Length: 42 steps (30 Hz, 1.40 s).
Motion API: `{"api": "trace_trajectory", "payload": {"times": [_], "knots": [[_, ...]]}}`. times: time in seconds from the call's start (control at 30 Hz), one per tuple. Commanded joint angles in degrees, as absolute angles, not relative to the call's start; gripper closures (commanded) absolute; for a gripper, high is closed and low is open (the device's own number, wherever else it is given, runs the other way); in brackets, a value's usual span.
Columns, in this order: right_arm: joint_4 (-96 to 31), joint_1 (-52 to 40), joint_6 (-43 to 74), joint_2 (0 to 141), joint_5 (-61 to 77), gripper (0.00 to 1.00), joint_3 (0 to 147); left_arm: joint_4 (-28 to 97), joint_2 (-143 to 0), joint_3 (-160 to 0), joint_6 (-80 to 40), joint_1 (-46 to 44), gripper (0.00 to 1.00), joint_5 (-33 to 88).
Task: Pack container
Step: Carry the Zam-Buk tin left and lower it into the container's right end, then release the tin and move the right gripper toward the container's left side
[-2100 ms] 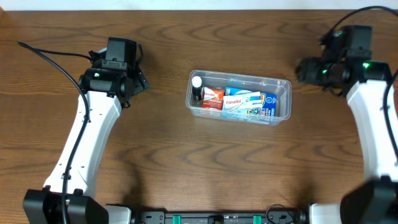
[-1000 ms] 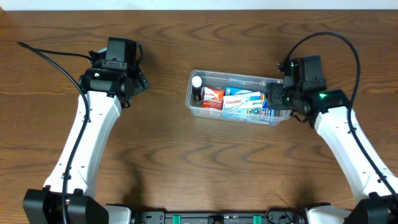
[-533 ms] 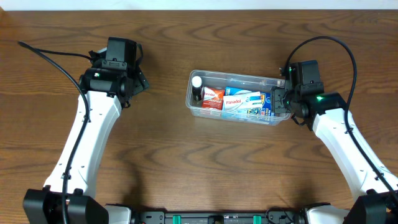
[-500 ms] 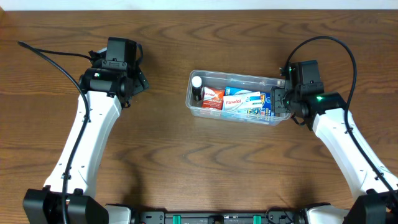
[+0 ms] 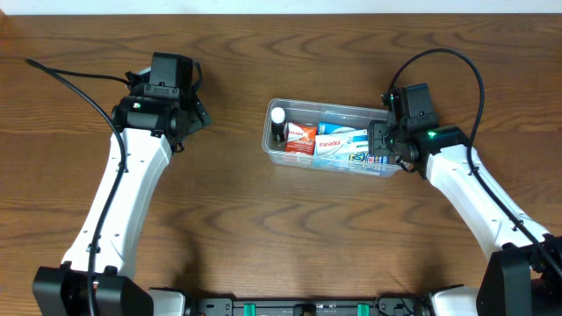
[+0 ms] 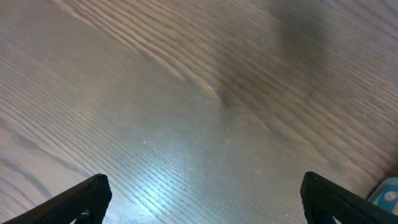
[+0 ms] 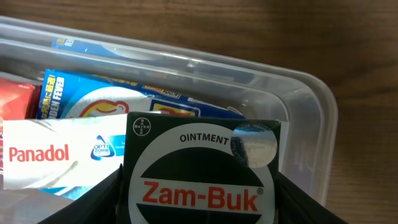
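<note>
The clear plastic container (image 5: pixel 338 107) sits mid-table and holds a white-capped bottle (image 5: pixel 278 118), a red packet (image 5: pixel 301 138), a white Panadol box (image 5: pixel 341 140) and a blue carton. My right gripper (image 5: pixel 384 140) is over the container's right end, shut on a dark Zam-Buk ointment box (image 7: pixel 202 171). In the right wrist view, that gripper (image 7: pixel 200 200) holds the box just above the tub's rim (image 7: pixel 314 102), beside the Panadol box (image 7: pixel 59 155) and the blue carton (image 7: pixel 99 99). My left gripper (image 5: pixel 195 114) is open and empty over bare table, well left of the container.
The left wrist view shows only wood grain between the wide-open fingers (image 6: pixel 87 196). My left arm's black cable (image 5: pixel 70 72) loops above the table's far left.
My right arm has swung in from the far right with the box and now sits a little further left, over the container's right end. The left arm has not moved.
</note>
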<state>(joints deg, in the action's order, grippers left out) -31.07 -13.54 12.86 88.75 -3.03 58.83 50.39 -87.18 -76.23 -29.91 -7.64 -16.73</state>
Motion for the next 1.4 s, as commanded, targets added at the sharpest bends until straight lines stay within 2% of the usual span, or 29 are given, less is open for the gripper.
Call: {"api": "trace_trajectory", "payload": {"times": [0.0, 0.13, 0.3, 0.4, 0.8, 1.1, 1.27, 1.37], "knots": [[-30.9, -14.0, 14.7, 88.8, -3.9, 0.52, 58.7, 50.5, -87.7, -76.1, -29.6, -7.5, 0.02, -17.6], [-31.1, -14.0, 14.7, 88.8, -5.8, 0.50, 58.7, 50.5, -87.7, -76.1, -29.6, -7.5, 0.02, -17.6], [-31.2, -14.0, 14.7, 88.8, -5.8, 0.38, 58.7, 50.5, -87.7, -76.1, -29.6, -7.5, 0.02, -17.6], [-31.2, -14.0, 14.5, 88.8, -5.8, 0.34, 58.7, 50.5, -87.7, -76.1, -29.6, -7.5, 0.02, -17.6], [-31.1, -14.0, 14.0, 88.8, -5.8, 0.34, 58.7, 50.5, -87.7, -76.1, -29.6, -7.5, 0.02, -17.6], [-31.8, -13.9, 12.8, 88.8, -7.7, 0.22, 58.7, 50.5, -87.7, -76.1, -29.6, -7.5, 0.02, -17.6], [-30.6, -14.0, 12.5, 88.8, -7.4, 0.22, 58.7, 50.5, -87.7, -76.1, -29.6, -7.5, 0.02, -17.6], [-30.2, -14.0, 12.5, 88.8, -5.5, 0.26, 59.2, 50.5, -87.7, -76.1, -29.6, -7.5, 0.02, -17.6]]}}
